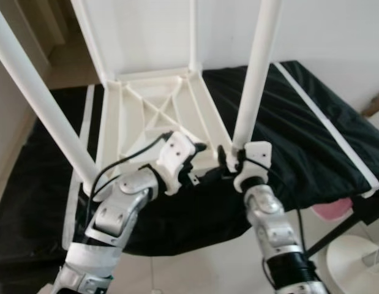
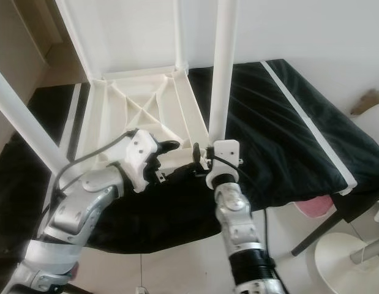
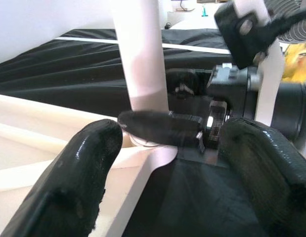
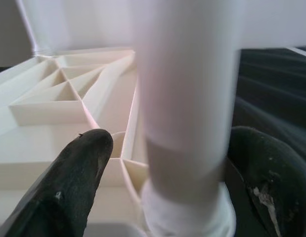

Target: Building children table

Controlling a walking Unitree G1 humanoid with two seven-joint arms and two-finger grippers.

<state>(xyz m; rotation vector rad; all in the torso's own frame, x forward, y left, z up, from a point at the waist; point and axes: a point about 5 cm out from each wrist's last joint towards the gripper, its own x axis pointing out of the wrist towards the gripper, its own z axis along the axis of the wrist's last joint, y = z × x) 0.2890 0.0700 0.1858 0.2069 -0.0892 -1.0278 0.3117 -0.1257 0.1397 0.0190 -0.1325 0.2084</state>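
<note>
Right hand [image 1: 229, 160] – open around white table leg [image 1: 256, 73] at its base | left hand [image 1: 198, 160] – released, beside it | upturned tabletop [image 1: 152, 110] on black-covered bed [image 1: 311, 141]

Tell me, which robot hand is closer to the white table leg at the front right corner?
Right. The right gripper has its fingers on either side of the leg, at its base. The left gripper is just beside it, over the tabletop's edge.

Bright, soft daylight — washed-out whites, slight haze, nearest parts blurred in wrist views.
</note>
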